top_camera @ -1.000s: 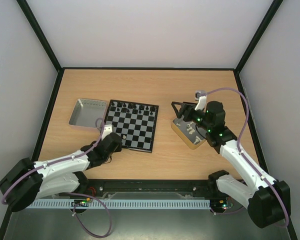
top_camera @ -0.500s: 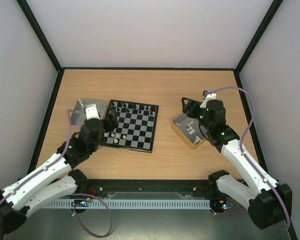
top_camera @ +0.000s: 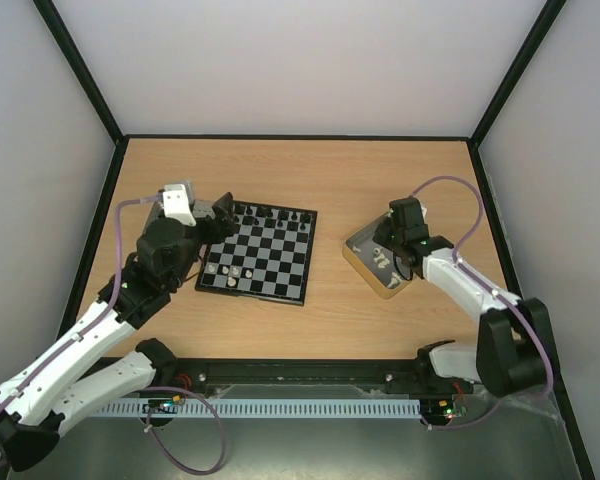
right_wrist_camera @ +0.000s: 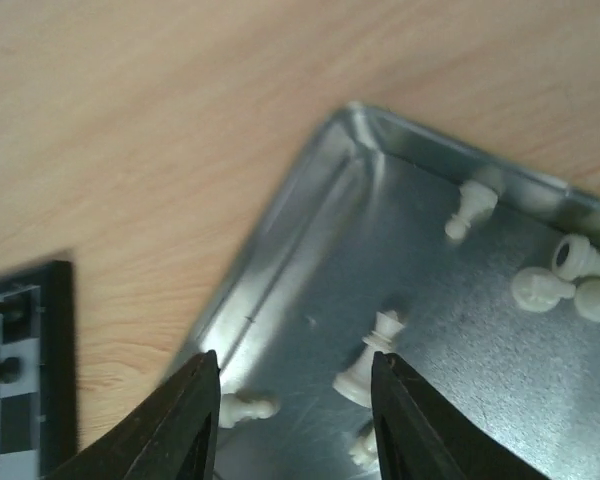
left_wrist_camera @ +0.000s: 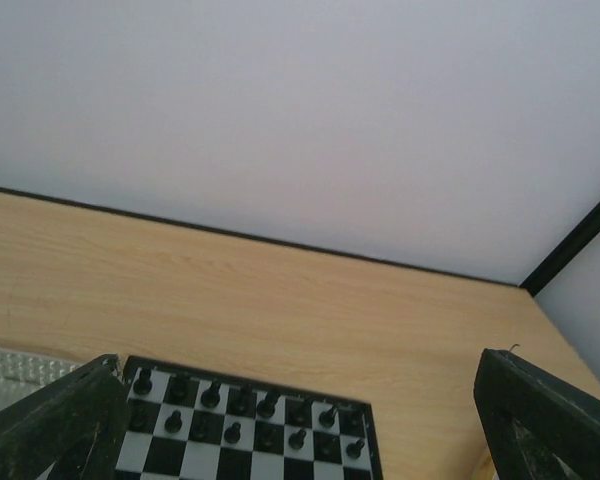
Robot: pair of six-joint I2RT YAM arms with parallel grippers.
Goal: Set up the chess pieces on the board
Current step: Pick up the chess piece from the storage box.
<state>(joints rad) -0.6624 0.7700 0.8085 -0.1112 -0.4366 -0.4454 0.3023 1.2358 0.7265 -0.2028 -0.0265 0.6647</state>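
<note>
The right hand point(right_wrist_camera: 293, 365) is above the tin point(right_wrist_camera: 280, 250), jaws half-closed with a gap left. One white piece point(right_wrist_camera: 370, 360) is seen between them, close to one finger, its long axis slanted roughly along the fingers. The grip is judged not yet made. More white pieces point(right_wrist_camera: 565, 285) are scattered in the tin, and a few are set on the board point(top_camera: 280, 265), which lies to the left. The left hand point(left_wrist_camera: 297, 358) is spread wide and empty above the board's left edge. The right arm is nearer the tin.
</note>
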